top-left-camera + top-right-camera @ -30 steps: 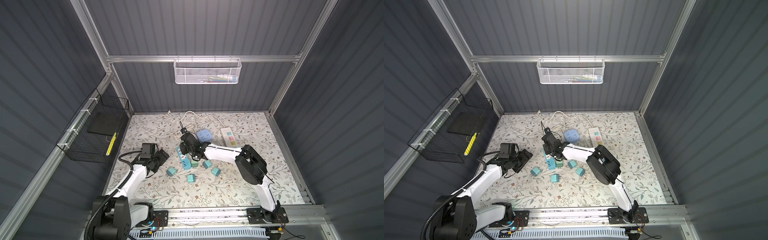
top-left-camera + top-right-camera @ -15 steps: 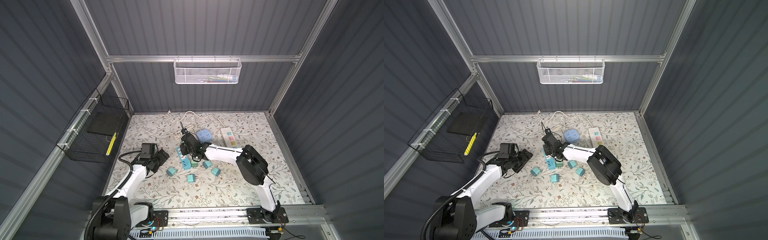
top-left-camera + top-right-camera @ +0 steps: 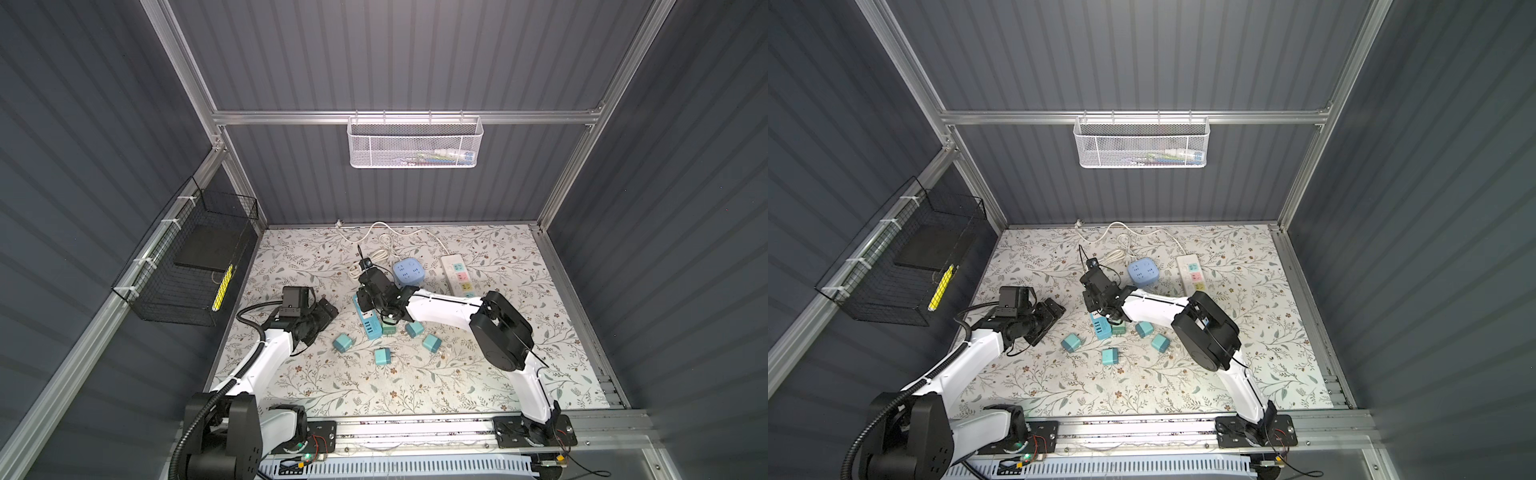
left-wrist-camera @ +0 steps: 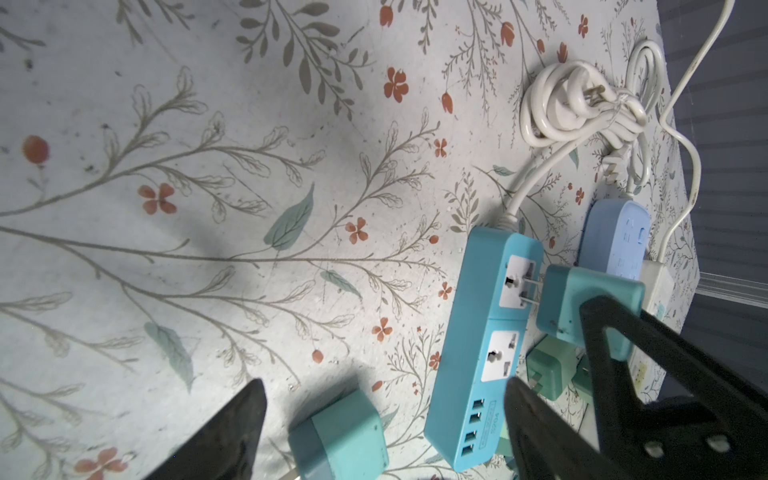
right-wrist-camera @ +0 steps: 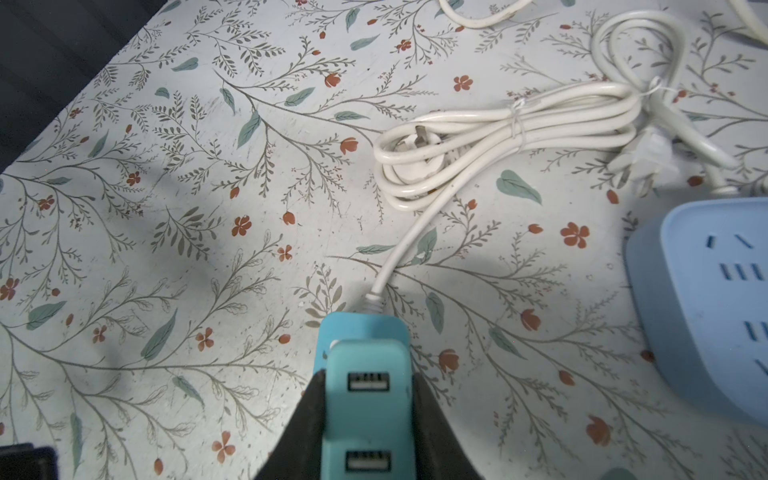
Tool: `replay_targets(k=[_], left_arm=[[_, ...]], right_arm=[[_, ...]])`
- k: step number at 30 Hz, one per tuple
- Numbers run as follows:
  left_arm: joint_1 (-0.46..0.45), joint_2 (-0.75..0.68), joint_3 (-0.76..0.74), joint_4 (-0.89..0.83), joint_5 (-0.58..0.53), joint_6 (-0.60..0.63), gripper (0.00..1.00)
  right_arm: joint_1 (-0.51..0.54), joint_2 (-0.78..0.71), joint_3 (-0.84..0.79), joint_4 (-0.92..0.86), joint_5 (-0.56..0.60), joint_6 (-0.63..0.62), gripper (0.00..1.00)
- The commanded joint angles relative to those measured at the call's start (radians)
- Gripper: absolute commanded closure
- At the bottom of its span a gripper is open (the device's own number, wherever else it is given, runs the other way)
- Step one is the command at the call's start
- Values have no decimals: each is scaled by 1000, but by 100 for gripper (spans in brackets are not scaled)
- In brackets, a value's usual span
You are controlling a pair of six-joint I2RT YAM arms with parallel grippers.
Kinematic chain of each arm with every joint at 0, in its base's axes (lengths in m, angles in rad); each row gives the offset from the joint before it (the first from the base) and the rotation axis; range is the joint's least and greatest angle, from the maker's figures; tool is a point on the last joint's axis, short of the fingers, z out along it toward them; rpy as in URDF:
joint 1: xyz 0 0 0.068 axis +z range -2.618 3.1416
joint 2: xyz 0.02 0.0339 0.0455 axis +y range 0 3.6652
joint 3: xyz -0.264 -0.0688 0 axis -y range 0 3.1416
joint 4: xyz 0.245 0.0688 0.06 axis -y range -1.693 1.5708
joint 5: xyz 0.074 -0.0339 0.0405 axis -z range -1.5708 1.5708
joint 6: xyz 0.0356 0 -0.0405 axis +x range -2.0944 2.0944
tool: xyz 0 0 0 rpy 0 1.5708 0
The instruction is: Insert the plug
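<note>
Plug [image 5: 365, 419], teal with two USB ports on its back, sits clamped in my right end effector [image 5: 368, 386], one black finger pressed against each side. In my left wrist view its two bare prongs reach the slots of the socket nearest the cord end of the teal power strip [image 4: 478, 353]. The plug's body stands apart from the strip's face, and I cannot tell how far in the prongs are. The strip lies near the middle of the table [image 3: 478, 395], with its white cord [image 5: 498, 137] bundled toward the far edge. My left end effector [image 3: 324, 320] is near the left edge, its fingers wide apart and gripping nothing. Other teal plugs [image 3: 343, 343] lie loose just beside the strip's near end. A light blue cube socket [image 3: 409, 272] and a white strip [image 3: 459, 276] lie side by side toward the far edge.
</note>
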Motion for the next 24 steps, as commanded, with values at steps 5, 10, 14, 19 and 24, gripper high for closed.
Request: replay_targets(k=[5,10,14,19,24], left_arm=[[13,-16,12,-15,14,29,10],[15,-11,10,-12,15,31,10],[15,-10,5,-5,20,28,10],[17,-18,4,-8,10,30,10],[18,-23,0,-12,1,30,9]], right_arm=[[9,24,-1,-33,91,13,91],[10,14,20,-68,74,4,91],[12,35,33,-84,73,-9,91],[18,47,4,-84,87,-28,91],[30,62,-40,-74,107,-62,92]])
